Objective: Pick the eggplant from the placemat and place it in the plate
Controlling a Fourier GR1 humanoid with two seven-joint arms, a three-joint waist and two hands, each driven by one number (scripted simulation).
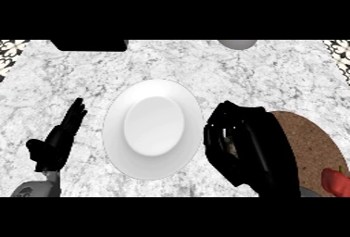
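Observation:
A white plate (152, 128) lies in the middle of the marble counter. To its right is a round cork placemat (308, 139), partly covered by my right forearm. My right hand (236, 139) hovers at the placemat's left edge, just right of the plate's rim, with its fingers curled round the dark eggplant. The hand hides almost all of the eggplant, and only a small sliver shows between the fingers. No eggplant lies on the visible part of the placemat. My left hand (60, 136) rests open to the left of the plate, fingers straight and pointing up.
A red vegetable (336, 180) lies on the placemat's lower right edge. At the counter's back edge are a black object (89, 45) on the left and a grey rounded object (237, 43) on the right.

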